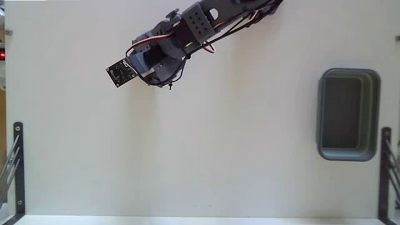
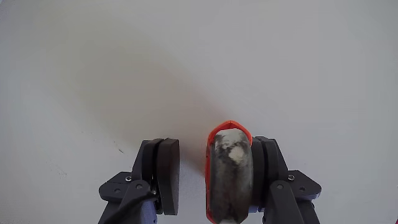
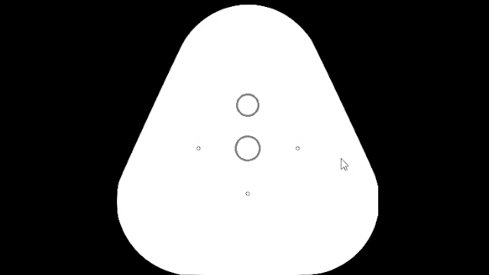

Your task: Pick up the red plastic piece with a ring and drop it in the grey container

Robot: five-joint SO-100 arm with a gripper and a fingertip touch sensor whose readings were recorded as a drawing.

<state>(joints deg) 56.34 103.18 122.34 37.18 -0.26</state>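
No brand, label or legible writing appears in either view.

In the fixed view, the grey articulated robot arm [image 1: 187,34] enters from the top edge, well to the left of the grey rounded-rectangular plastic container [image 1: 349,115], and extends down and to the left. Red and black wires run along its links. A small black square circuit board [image 1: 120,72] sits at its lower-left tip. The arm is well apart from the container.

In the wrist view, the end effector [image 2: 211,180] enters from the bottom edge with its 2 dark grey matte fingers [image 2: 165,174] pointing up the frame. The jaws are partly apart. The red-orange plastic piece with a ring [image 2: 229,171] lies against the inner face of the right-hand finger; a clear gap separates it from the left-hand finger. The piece is not gripped. The piece shows a thin glossy red-orange rim around a mottled, worn grey centre. It is rounded at the top and elongated.

The container is matte, with a thick rounded rim and a darker grey interior, taller than wide. It rests on the smooth, pale off-white tabletop [image 1: 219,156] near the right edge of the fixed view. A black metal bracket [image 1: 387,169] stands just beside the container's lower-right corner.
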